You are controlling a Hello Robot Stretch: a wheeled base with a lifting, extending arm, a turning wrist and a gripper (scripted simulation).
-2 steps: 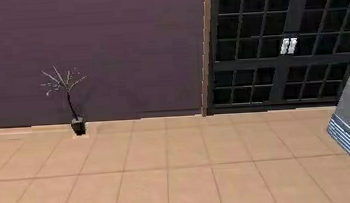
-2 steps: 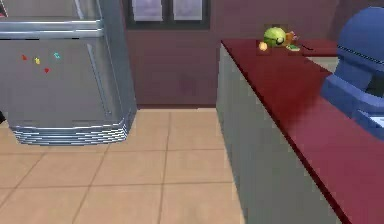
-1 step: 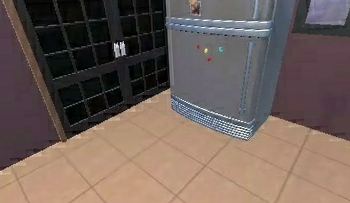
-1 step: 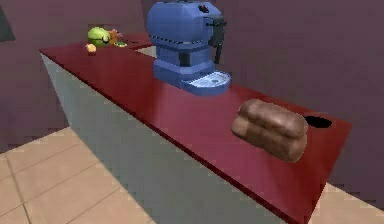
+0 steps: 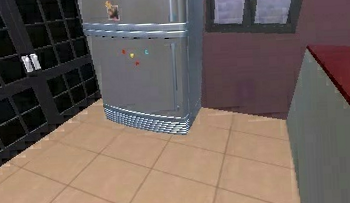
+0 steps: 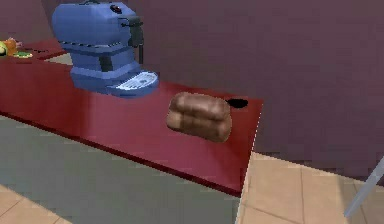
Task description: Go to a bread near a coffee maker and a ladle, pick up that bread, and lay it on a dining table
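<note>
Fingers: whether apart, together or clamped on anything cannot be told from these frames.

Arm side view:
- Bread (image 6: 198, 113): brown loaf lying on the dark red worktop (image 6: 90, 115), near the worktop's end at the view's right and close to its far edge.
- Coffee maker (image 6: 105, 45): blue, with a pale tray at its base. It stands on the same worktop toward the view's left of the bread, near it but not touching.
- Small dark shape (image 6: 238, 103) just behind the bread at the worktop's far corner. Too small to identify.
- Small yellow and green items (image 6: 12, 48) at the view's left edge, well apart from the bread. Kind not legible.
- Worktop front is a plain grey panel (image 6: 80, 175). Tan tiled floor (image 6: 300, 190) past the worktop's end, dull purple wall (image 6: 300, 60) behind.
- Thin grey slanted bar (image 6: 366, 188) at the view's right edge, not identified.

Forward view:
- Grey fridge (image 5: 141, 61) ahead, with small coloured magnets on its door.
- Black grid shelving (image 5: 17, 88) at the view's left, with two small white items (image 5: 31, 63) in one compartment.
- Dark-framed window (image 5: 253, 5) to the right of the fridge.
- Red-topped counter (image 5: 343, 66) at the view's right edge.
</note>
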